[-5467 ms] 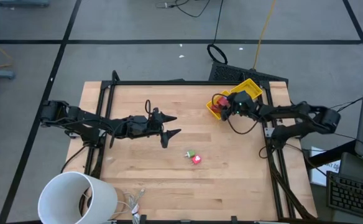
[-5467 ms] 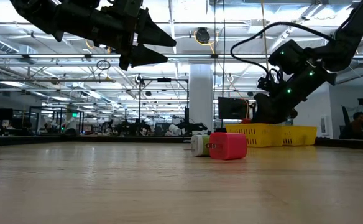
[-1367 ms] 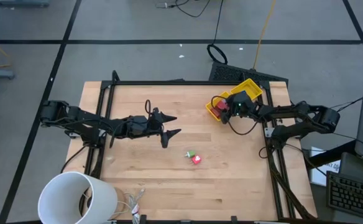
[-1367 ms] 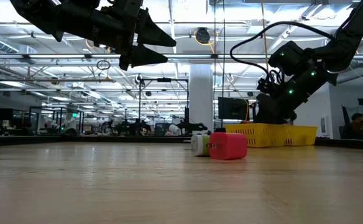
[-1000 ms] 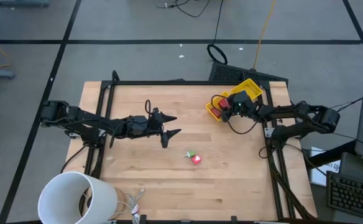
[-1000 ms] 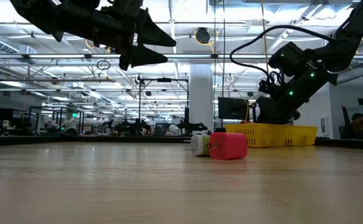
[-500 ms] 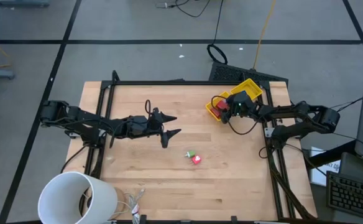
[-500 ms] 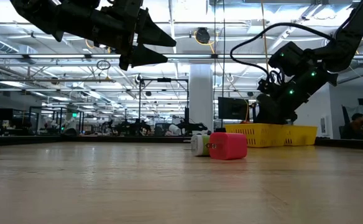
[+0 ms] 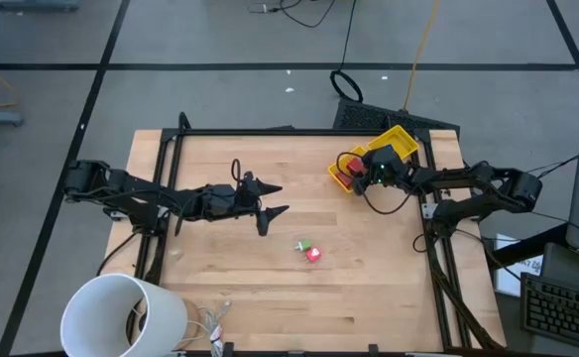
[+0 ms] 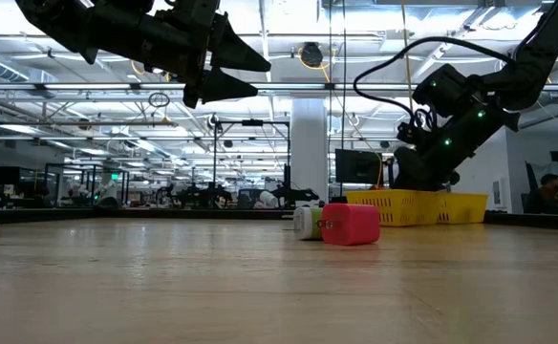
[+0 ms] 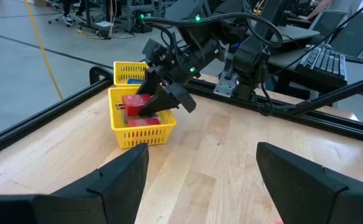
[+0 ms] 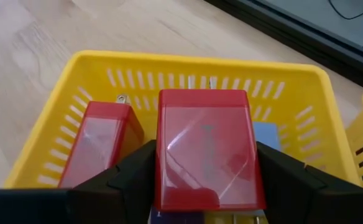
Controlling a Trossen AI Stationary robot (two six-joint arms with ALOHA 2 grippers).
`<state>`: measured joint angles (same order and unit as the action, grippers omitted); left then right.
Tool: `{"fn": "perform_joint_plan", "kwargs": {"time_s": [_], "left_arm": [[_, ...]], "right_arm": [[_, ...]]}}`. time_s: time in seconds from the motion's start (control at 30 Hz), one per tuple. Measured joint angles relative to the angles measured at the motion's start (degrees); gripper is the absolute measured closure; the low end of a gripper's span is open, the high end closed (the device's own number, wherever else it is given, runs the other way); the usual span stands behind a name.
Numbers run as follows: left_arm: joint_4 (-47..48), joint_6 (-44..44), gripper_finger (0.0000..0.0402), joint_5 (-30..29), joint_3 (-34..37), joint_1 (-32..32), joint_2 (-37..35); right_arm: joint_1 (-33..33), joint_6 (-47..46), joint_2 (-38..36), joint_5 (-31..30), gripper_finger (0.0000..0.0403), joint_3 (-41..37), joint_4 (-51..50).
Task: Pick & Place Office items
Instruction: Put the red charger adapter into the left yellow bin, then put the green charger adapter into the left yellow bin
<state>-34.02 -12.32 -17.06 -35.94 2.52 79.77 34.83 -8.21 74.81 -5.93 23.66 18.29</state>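
Nothing has moved: right claw (image 12: 206,186) clamps one red block (image 12: 206,149) over bin (image 12: 57,130); left claw (image 9: 273,204) apart

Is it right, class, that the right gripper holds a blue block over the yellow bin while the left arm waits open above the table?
Not quite. The block in the right gripper is red, not blue, as the right wrist view shows. It is over the yellow bin, and the left gripper waits open above the table.
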Motion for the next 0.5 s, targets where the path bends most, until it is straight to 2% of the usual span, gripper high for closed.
{"fn": "perform_joint_plan", "kwargs": {"time_s": [0.3,0.5], "left_arm": [[0.0,0.0,0.0105,0.0,0.0,0.0,0.0],[0.0,0.0,0.0105,0.0,0.0,0.0,0.0]], "right_arm": [[0.0,-0.1,0.0,0.0,0.0113,0.0,0.6],[-0.1,-0.1,-1.2,0.1,0.0093,0.0,1.3]]}}
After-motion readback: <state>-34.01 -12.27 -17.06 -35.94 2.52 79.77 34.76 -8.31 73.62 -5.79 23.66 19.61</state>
